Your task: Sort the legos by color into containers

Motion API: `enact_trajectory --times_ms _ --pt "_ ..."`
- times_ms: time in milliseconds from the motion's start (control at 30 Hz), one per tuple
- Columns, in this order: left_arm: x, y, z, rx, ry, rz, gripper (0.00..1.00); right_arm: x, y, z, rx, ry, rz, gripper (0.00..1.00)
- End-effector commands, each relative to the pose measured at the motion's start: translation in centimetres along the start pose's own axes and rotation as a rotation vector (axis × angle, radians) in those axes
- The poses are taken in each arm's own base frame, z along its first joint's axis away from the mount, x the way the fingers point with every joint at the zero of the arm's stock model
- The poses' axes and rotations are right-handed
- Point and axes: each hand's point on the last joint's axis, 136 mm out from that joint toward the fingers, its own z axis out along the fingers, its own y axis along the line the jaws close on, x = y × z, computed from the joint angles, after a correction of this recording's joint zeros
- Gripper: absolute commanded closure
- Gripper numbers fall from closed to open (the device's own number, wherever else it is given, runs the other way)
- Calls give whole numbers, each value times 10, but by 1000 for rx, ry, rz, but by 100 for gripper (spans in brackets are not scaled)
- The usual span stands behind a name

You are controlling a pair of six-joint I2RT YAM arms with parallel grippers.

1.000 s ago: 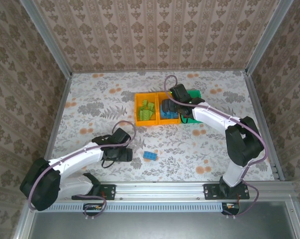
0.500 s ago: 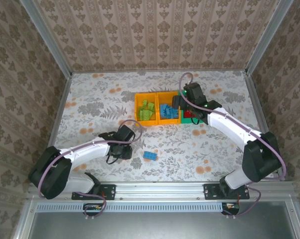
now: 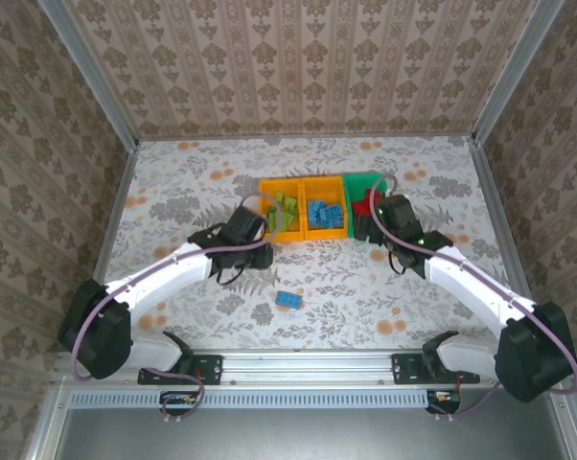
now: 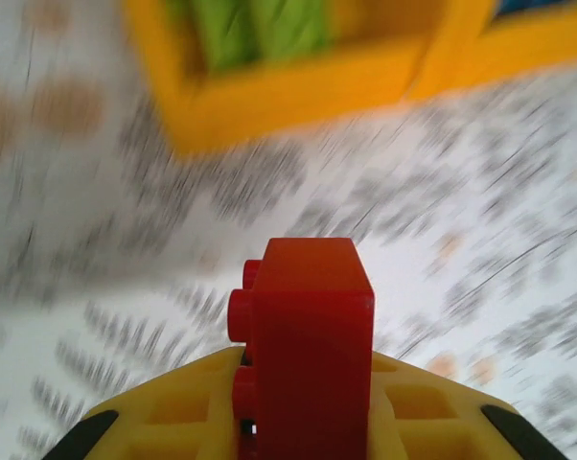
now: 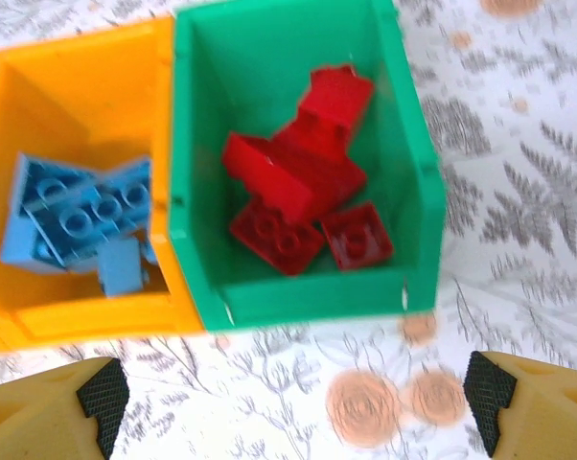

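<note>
your left gripper point(image 3: 242, 230) is pinched tight on a red lego point(image 4: 306, 335). the brick stands upright between the yellow fingers point(image 4: 173, 417), lifted off the table point(image 3: 193, 192) so it can be carried. it sits just on the near side of the left orange container point(image 4: 269, 91), which holds the light green legos point(image 4: 260, 24), so that bin is not the place for this brick.

by colour, it belongs in the green container point(image 5: 298, 302) at the right end of the row, where the other red legos point(image 5: 298, 182) lie piled. the middle orange container point(image 5: 87, 321) between the two holds the blue legos point(image 5: 78, 216).

your right gripper point(image 5: 295, 391) hangs just near of the green container with its fingers spread wide and nothing between them. it looks free for the next pick. it also sits close to where the red brick has to go, so mind the two arms crowding each other there.

one loose blue lego point(image 3: 288, 299) lies on the table near you, well apart from the bins and between the arms. it looks like the last one left to sort.
</note>
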Motion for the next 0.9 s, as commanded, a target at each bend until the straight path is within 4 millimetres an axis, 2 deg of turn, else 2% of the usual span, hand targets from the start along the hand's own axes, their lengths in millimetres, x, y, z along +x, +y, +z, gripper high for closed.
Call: enact_trajectory --times_ms 0,167,267,367,533,667,867 --pt "-55 -41 -3 135 -80 86 79 24 -1 -6 -27 5 59 9" --pt "-125 -102 13 308 -113 168 79 66 9 -12 -61 42 60 11" --pt "-152 -132 30 398 -105 186 79 86 17 -15 -53 60 18 11" --pt "-170 -157 46 477 -103 201 79 101 22 -14 -54 86 -9 11" --pt "-184 -182 79 579 -64 187 78 121 27 -10 -61 116 -3 11" --pt "-192 -199 93 674 -61 161 77 130 32 -8 -74 121 7 11" --pt "-195 -208 114 725 -33 99 72 135 33 -6 -66 132 6 11"
